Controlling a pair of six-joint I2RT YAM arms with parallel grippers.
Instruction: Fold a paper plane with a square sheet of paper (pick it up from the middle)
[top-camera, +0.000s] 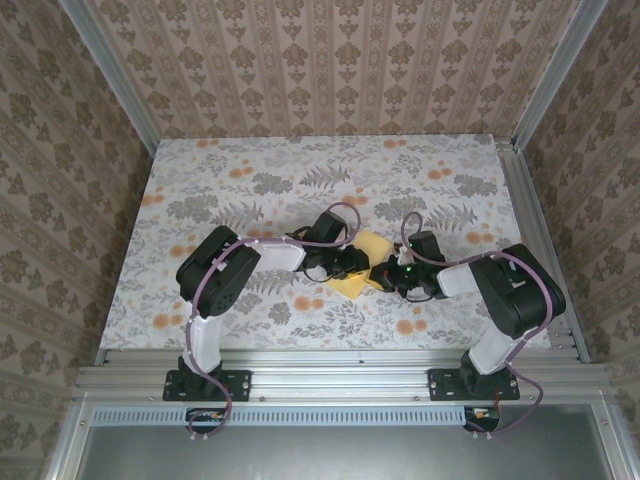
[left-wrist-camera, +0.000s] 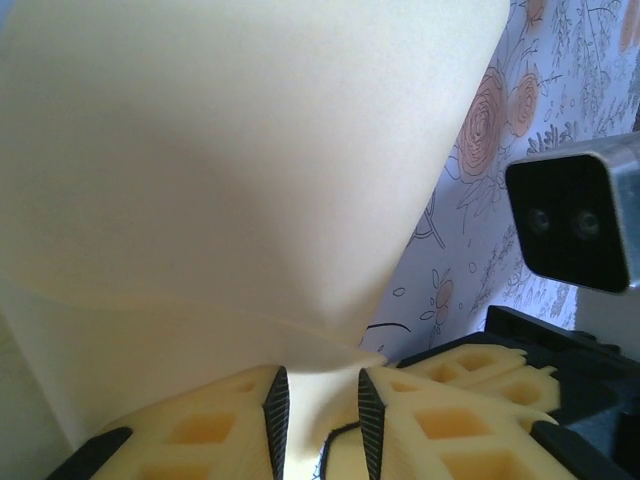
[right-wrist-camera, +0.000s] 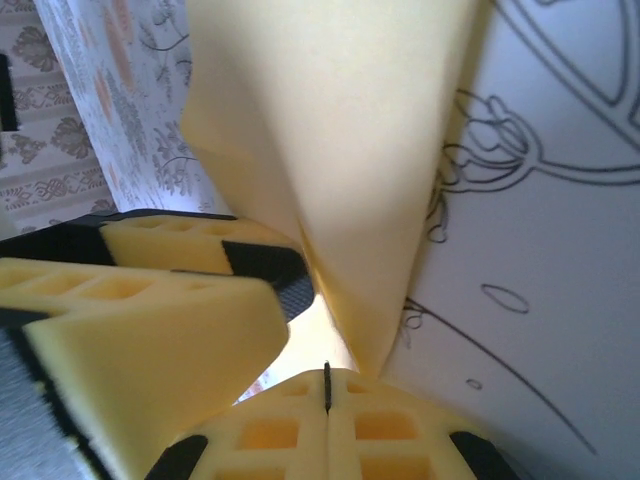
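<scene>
my two claws meet at mid-table (top-camera: 260, 170), with the square sheet of paper (top-camera: 374, 246) between them, lifted and bent into a fold rather than lying flat. my left claw (left-wrist-camera: 320, 385) stands partly open, a narrow gap between its pads, and the paper's (left-wrist-camera: 230, 170) lower edge comes down into that gap. my right claw (right-wrist-camera: 327, 372) is closed, its pads pressed together. the folded paper (right-wrist-camera: 350, 130) tapers down to its tips, but i cannot tell whether it is pinched there. my left claw's fingers (right-wrist-camera: 150, 310) sit just beside it.
</scene>
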